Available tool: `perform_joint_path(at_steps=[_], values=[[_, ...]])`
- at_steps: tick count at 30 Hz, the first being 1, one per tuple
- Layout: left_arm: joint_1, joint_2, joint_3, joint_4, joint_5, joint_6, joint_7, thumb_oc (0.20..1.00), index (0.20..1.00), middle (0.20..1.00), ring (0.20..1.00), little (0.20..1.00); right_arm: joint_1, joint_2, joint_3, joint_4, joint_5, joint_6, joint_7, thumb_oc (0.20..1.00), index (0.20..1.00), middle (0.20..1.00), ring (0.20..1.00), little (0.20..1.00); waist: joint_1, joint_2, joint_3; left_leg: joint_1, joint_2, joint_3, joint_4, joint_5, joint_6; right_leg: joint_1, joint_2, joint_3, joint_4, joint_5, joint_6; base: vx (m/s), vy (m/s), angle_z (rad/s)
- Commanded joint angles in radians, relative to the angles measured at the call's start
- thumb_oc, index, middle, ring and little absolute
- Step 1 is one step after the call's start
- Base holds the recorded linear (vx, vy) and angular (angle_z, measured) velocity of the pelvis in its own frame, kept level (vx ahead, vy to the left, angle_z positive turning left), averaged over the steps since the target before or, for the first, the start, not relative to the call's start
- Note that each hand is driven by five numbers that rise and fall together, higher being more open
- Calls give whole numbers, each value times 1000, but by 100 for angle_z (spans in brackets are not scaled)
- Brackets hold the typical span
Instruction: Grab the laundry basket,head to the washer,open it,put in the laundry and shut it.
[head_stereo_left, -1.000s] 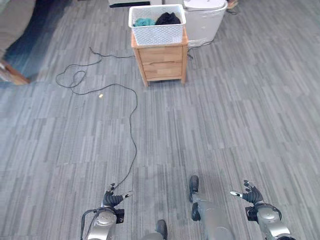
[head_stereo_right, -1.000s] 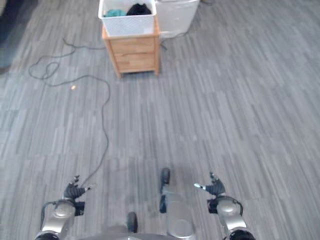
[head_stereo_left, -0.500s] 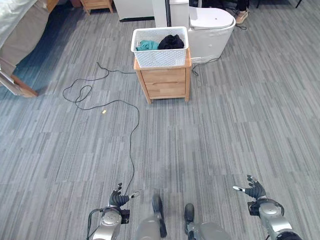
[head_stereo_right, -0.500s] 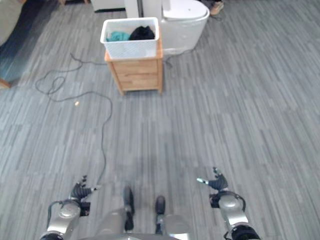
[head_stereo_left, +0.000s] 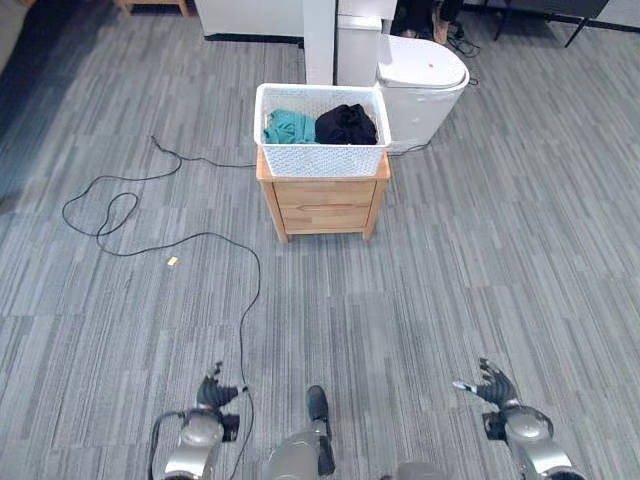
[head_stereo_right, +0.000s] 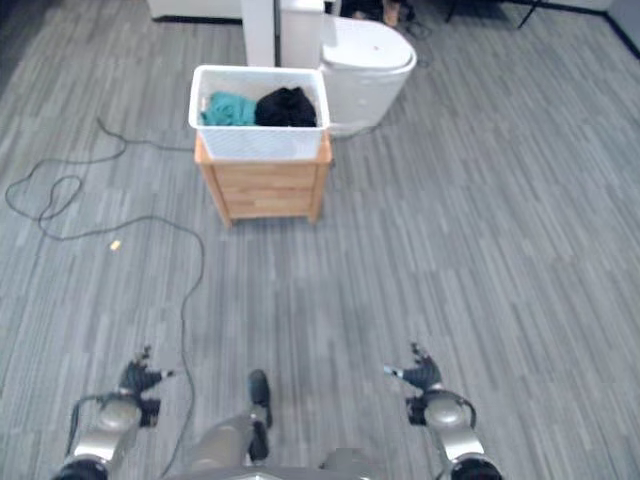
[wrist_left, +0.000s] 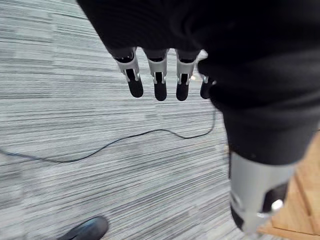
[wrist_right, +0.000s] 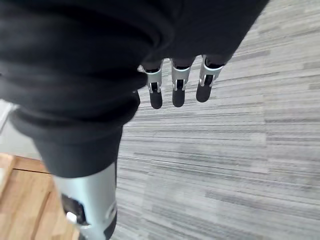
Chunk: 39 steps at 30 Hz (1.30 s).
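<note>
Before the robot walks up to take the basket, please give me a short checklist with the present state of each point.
1. Left hand free, fingers straight: ok.
2. Right hand free, fingers straight: ok.
3. Basket sits level on the cabinet: ok.
4. Laundry lies inside the basket: ok.
5. Floor path ahead: not ok, a black cable lies left of the way.
6. Basket handles reachable: cannot tell.

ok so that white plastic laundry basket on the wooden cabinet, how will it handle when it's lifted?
The white perforated plastic laundry basket probably lifts light: only a teal cloth and a black cloth lie in it. Its mesh walls may flex a little. The soft clothes will likely slump and shift if it tilts.
</note>
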Motion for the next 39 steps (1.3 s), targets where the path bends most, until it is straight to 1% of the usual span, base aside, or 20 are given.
perform_joint_path(at_steps=[1, 3, 4, 7, 9, 12, 13, 15, 16, 18, 19, 21, 22, 24, 25, 30, 32, 35, 37, 39], values=[[40, 14, 9, -31, 7, -29, 26, 1000, 1000, 1000, 1000, 1000, -36, -32, -7, -7, 1, -17, -8, 1000, 1000, 1000, 1000, 1000, -7, 23, 35, 23, 62, -7, 82, -115, -115, -42, 36, -5, -166, 177, 38, 284, 125, -31], [36, 8, 13, -16, -5, -29, 31, 1000, 1000, 1000, 1000, 1000, -40, -39, -9, -6, 0, -13, -11, 1000, 1000, 1000, 1000, 1000, -28, 44, 47, 98, 49, -16, 50, -154, -120, -109, 42, -50, -245, 118, 31, 369, 94, -21], [36, 7, 13, -16, -5, -29, 31, 1000, 1000, 1000, 1000, 1000, -40, -40, -8, -7, 0, -13, -11, 1000, 1000, 1000, 1000, 1000, -30, 47, 50, 92, 56, -10, 50, -139, -118, -110, 47, -59, -255, 134, 22, 290, 24, -3], [35, -2, 14, -7, -7, -29, 28, 1000, 1000, 1000, 1000, 1000, -37, -43, -9, -5, -3, -8, -11, 1000, 1000, 1000, 1000, 1000, -48, 51, 63, 158, 36, -18, 24, -167, -125, -169, 35, -114, -412, 168, 27, 272, -40, 16], [31, -12, 14, -5, -5, -30, 26, 1000, 1000, 1000, 1000, 1000, -30, -41, -11, 1, -4, -5, -8, 1000, 1000, 1000, 1000, 1000, -64, 51, 67, 190, 25, -35, 14, -180, -133, -188, 41, -104, -510, 203, 43, 271, -68, 0], [31, -19, 14, -4, 2, -32, 23, 1000, 1000, 1000, 1000, 1000, -24, -43, -16, 6, -6, -2, -7, 1000, 1000, 1000, 1000, 1000, -77, 54, 67, 216, 17, -50, 10, -198, -138, -202, 42, -90, -566, 232, 55, 307, -113, 23], [38, -26, 7, -7, 13, -35, 19, 1000, 1000, 1000, 1000, 1000, -8, -45, -24, 5, -5, 0, -7, 1000, 1000, 1000, 1000, 1000, -89, 53, 56, 241, -1, -69, 13, -223, -137, -198, 39, -58, -578, 248, 60, 321, -150, 40], [50, -37, -6, -7, 28, -33, 6, 1000, 1000, 1000, 1000, 1000, 13, -54, -40, 5, 0, -5, -7, 1000, 1000, 1000, 1000, 1000, -101, 63, 28, 259, 6, -81, 79, -266, -164, -159, 34, -48, -566, 258, 33, 450, -217, 80], [51, -37, -6, -7, 28, -33, 6, 1000, 1000, 1000, 1000, 1000, 14, -55, -41, 5, 0, -5, -6, 1000, 1000, 1000, 1000, 1000, -103, 64, 28, 257, 8, -83, 83, -268, -164, -158, 35, -50, -567, 258, 33, 335, -180, 101], [59, -43, -15, -12, 35, -32, 1, 1000, 1000, 1000, 1000, 1000, 23, -69, -50, -4, 5, -8, -9, 1000, 1000, 1000, 1000, 1000, -112, 71, 17, 222, 48, -59, 233, -238, -204, -111, 34, -78, -579, 246, 11, 228, -171, 66], [58, -47, -17, -9, 33, -33, -1, 1000, 1000, 1000, 1000, 1000, 21, -77, -48, -8, 11, -13, -11, 1000, 1000, 1000, 1000, 1000, -115, 72, 12, 198, 77, -48, 305, -195, -226, -78, 43, -90, -591, 229, -6, 239, -180, 31], [55, -52, -22, -3, 30, -31, 0, 1000, 1000, 1000, 1000, 1000, 23, -88, -47, -15, 14, -10, -14, 1000, 1000, 1000, 1000, 1000, -105, 64, 12, 145, 97, -35, 378, -161, -224, -35, 45, -95, -607, 204, -24, 160, -112, 2], [54, -53, -22, -2, 30, -31, 0, 1000, 1000, 1000, 1000, 1000, 22, -88, -47, -15, 14, -10, -14, 1000, 1000, 1000, 1000, 1000, -106, 65, 13, 141, 100, -36, 385, -165, -224, -35, 46, -97, -608, 204, -25, 189, -80, -16], [56, -60, -21, 24, 34, -27, 1, 1000, 1000, 1000, 1000, 1000, 22, -99, -45, -14, 12, -5, -14, 1000, 1000, 1000, 1000, 1000, -87, 54, 11, 89, 112, -35, 316, -198, -203, 18, 45, -94, -630, 177, -22, 268, -45, -22], [59, -59, -22, 24, 36, -26, 1, 1000, 1000, 1000, 1000, 1000, 23, -101, -45, -15, 9, -4, -16, 1000, 1000, 1000, 1000, 1000, -83, 51, 8, 76, 114, -37, 285, -185, -203, 24, 41, -95, -631, 174, -21, 234, 13, -12], [69, -61, -13, 45, 28, -22, 12, 1000, 1000, 1000, 1000, 1000, 23, -109, -37, -1, -4, -5, -25, 1000, 1000, 1000, 1000, 1000, -42, 74, 22, 8, 167, -101, 65, 0, -251, 93, 70, -85, -619, 109, -30, 248, 67, -25], [71, -64, -13, 52, 24, -22, 15, 1000, 1000, 1000, 1000, 1000, 25, -104, -35, 12, -8, -2, -27, 1000, 1000, 1000, 1000, 1000, -31, 78, 20, -12, 188, -115, 26, 36, -262, 122, 72, -78, -609, 82, -33, 285, 123, -33], [68, -61, -11, 64, 21, -24, 22, 1000, 1000, 1000, 1000, 1000, 28, -98, -41, 18, -5, -3, -30, 1000, 1000, 1000, 1000, 1000, -19, 73, 16, -38, 195, -135, 20, 55, -268, 164, 64, -58, -594, 51, -30, 315, 173, -11], [73, -59, -12, 65, 24, -25, 16, 1000, 1000, 1000, 1000, 1000, 28, -91, -44, 23, -9, -2, -23, 1000, 1000, 1000, 1000, 1000, -15, 75, 2, -22, 183, -140, 22, 34, -259, 189, 54, -43, -588, 37, -18, 344, 236, -10], [68, -51, -10, 82, 30, -22, 16, 1000, 1000, 1000, 1000, 1000, 23, -78, -46, 19, -12, -1, -21, 1000, 1000, 1000, 1000, 1000, -15, 63, -5, -22, 156, -142, 62, 4, -240, 189, 22, -22, -541, 33, -2, 308, 272, -15]])
